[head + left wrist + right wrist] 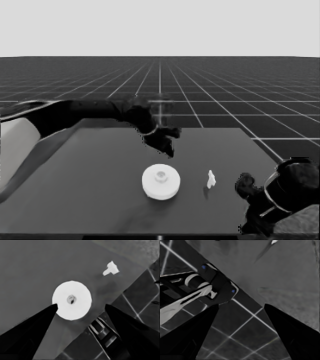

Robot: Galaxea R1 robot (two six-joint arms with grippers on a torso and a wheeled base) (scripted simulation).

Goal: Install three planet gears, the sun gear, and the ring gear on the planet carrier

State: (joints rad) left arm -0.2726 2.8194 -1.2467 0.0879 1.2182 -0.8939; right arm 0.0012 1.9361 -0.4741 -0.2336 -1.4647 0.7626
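Head view showed the ring gear (160, 182) seated at mid-table, a thin white piece (211, 179) beside it. The left gripper (169, 142) hovered above with fingers spread, empty; it should lift straight away. The right gripper (246, 186) waited, also spread, at the table's corner.

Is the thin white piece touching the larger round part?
Apart. Head view shows bare table between the larger round part and the thin white piece; left wrist view agrees.

The larger round part (160, 182) looks like smooth, matt white plastic, its rim plain and toothless, with a small raised hub at the centre. The thin white piece (211, 179) has the same chalky white finish. The table (90, 200) is a dark, matt, even surface, and the left gripper's (167, 142) fingers (32, 330) look dull black, without shine.
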